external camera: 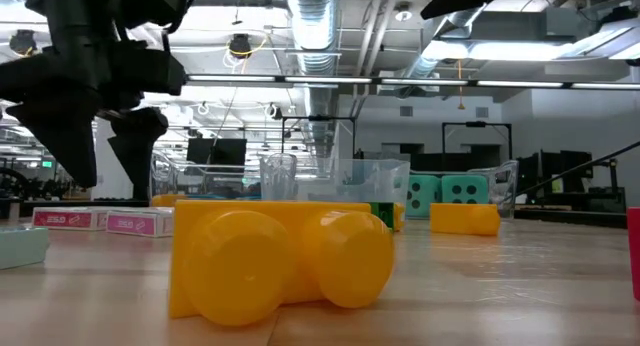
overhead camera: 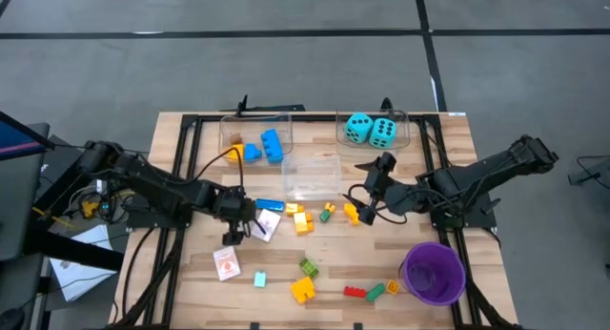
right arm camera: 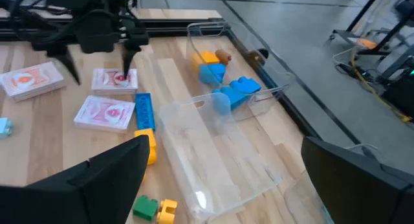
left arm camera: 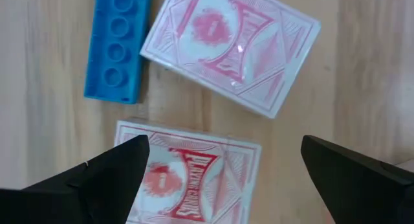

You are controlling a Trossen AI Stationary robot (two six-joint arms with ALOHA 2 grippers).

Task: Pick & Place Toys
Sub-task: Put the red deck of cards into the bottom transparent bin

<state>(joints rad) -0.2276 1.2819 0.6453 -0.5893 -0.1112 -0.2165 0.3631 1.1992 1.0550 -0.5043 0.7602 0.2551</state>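
Left gripper [overhead camera: 232,237] hangs spread over a card pack [left arm camera: 194,179], likely lining up to grab it; a 2nd card pack [left arm camera: 229,49] and a blue brick [left arm camera: 118,46] lie just beside, crowding the grasp. Right gripper [overhead camera: 366,198] waits spread near the clear bin [overhead camera: 311,175]. Turquoise dice [overhead camera: 371,130] sit in another bin; bricks scattered on tabletop [overhead camera: 191,282].
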